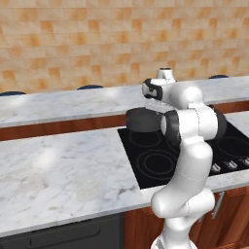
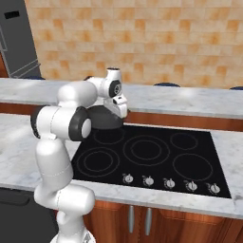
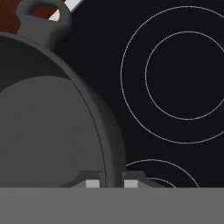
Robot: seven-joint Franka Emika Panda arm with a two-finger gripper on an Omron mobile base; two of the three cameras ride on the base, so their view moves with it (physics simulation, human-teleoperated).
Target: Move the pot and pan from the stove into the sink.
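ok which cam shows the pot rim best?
Hand view: the pot is close up, its rim running between the two fingertips, with one loop handle at the top. Left base view shows its side; right base view has it partly behind the arm.

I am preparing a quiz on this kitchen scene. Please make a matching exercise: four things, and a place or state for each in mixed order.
Things:
1. pot
2. gripper
3. knobs
4. stove

Places or states:
A. row along the stove's front edge
B. set into the marble counter
C. held above the stove's back left burner
D. shut on the pot's rim

Pairs: 1-C, 2-D, 3-A, 4-B
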